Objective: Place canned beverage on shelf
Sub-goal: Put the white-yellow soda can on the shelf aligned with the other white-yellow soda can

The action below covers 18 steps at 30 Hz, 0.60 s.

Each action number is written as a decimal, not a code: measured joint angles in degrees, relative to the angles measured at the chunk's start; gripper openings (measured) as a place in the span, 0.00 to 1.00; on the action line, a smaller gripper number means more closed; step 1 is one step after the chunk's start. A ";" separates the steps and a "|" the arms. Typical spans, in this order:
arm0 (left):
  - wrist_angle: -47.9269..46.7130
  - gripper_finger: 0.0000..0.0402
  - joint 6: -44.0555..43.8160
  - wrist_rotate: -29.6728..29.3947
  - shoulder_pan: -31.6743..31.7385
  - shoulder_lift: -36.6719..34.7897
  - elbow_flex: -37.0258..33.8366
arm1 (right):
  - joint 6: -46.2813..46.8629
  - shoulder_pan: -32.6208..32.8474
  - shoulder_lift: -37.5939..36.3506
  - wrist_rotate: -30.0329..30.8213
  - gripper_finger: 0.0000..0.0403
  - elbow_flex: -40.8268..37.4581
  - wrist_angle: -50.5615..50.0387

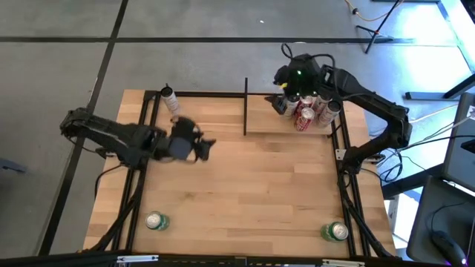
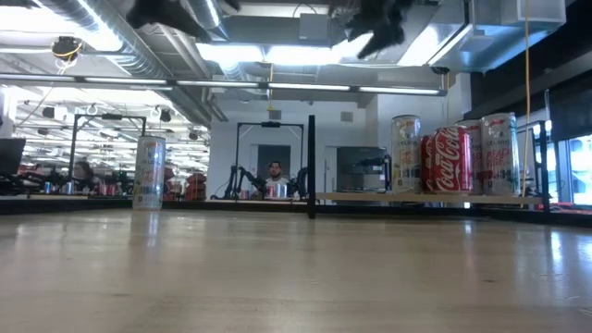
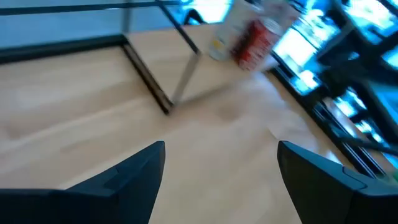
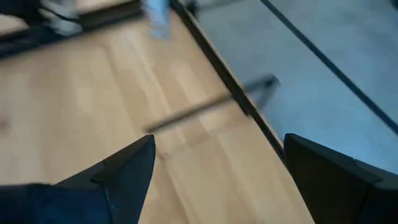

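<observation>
Wooden shelf (image 1: pixel 260 122) bears cylindrical metal cans (image 1: pixel 308 111); both dark tools, left (image 1: pixel 206 147) and right (image 1: pixel 286 87), spread, empty.

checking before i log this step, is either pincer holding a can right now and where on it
Nothing is held. The left pincer is open over bare tabletop; the right pincer is open and empty above the light wooden black-framed shelf.

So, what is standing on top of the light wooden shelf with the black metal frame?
On the light wooden shelf stands a cluster of drink cans: a red cola can and pale cans beside it. The right gripper, open and empty, covers part of the cluster from above.
</observation>
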 joint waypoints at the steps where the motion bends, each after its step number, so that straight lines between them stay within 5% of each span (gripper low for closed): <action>1: -0.76 0.74 0.92 1.35 2.47 0.00 0.84 | -0.42 1.37 -0.39 -0.44 0.84 0.00 0.96; 11: -21.85 0.74 11.49 8.10 28.58 -0.07 10.25 | -4.68 6.58 -0.43 2.92 0.84 -1.31 1.04; 18: -25.51 0.74 22.75 8.23 45.10 0.36 10.01 | -4.69 6.55 -0.37 5.89 0.84 -5.00 1.75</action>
